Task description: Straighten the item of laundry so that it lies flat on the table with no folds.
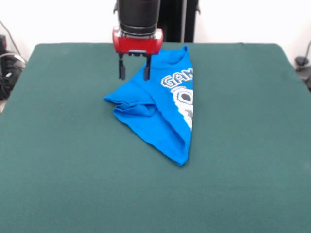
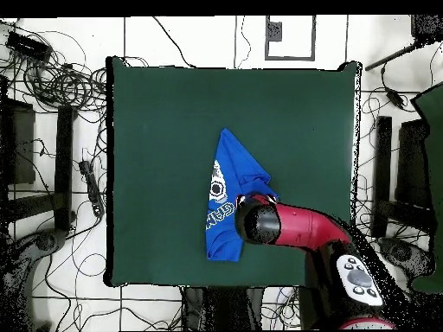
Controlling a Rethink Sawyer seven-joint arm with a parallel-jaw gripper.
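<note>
Beneath arm (image 2: 303, 226), T-shirt (image 1: 165, 109) edge hidden, folded

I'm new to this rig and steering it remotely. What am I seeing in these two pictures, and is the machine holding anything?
It is a red and black robot arm with a two-fingered gripper. One picture looks across the table toward the robot; the other looks straight down, with the robot's base at the bottom. On the green table lies a blue T-shirt, folded over on itself, its white lettering partly showing. The gripper hangs open over the shirt's far edge and holds nothing.
</note>
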